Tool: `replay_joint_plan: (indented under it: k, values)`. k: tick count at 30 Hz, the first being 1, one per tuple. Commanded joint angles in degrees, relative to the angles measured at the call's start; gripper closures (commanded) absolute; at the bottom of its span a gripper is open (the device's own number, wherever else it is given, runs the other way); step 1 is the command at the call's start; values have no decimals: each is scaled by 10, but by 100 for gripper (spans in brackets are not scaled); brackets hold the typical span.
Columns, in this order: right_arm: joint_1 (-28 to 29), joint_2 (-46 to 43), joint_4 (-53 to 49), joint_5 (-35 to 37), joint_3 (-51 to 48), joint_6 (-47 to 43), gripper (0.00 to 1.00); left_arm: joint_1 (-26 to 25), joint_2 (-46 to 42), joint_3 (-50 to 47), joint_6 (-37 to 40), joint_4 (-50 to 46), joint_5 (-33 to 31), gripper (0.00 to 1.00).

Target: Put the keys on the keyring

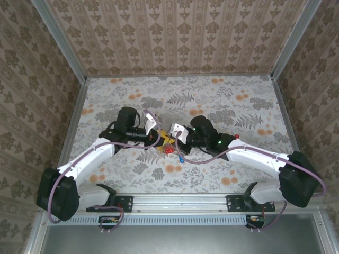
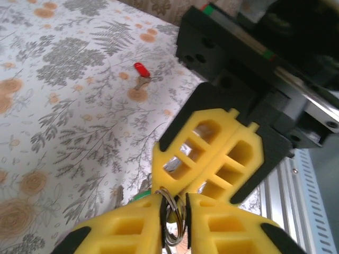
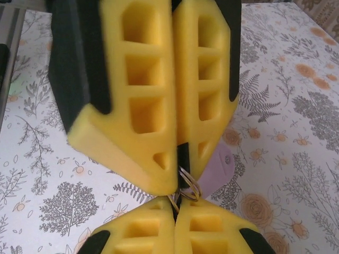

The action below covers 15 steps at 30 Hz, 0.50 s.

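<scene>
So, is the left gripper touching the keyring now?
Touching. The left wrist view shows the left gripper closing on the keyring, with no gap between them.

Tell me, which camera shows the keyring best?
Left wrist: the keyring shows as shiny wire loops pinched between yellow fingers. The right wrist view catches a small arc of it. From the top, it is too small to make out.
</scene>
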Motion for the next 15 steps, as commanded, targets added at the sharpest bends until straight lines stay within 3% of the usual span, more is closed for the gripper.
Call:
replay_joint_plan:
  k: [1, 6, 12, 15]
  values:
    - [15, 4, -6, 17, 23, 38, 100, -7, -13, 14, -14, 23, -57, 73]
    - [26, 13, -7, 53, 26, 52, 100, -17, -11, 14, -30, 32, -68, 69]
    - [27, 13, -1, 56, 22, 53, 100, -15, -11, 27, -23, -4, -76, 83]
    - [26, 12, 0, 56, 21, 53, 100, -14, -12, 31, -13, -22, -76, 81]
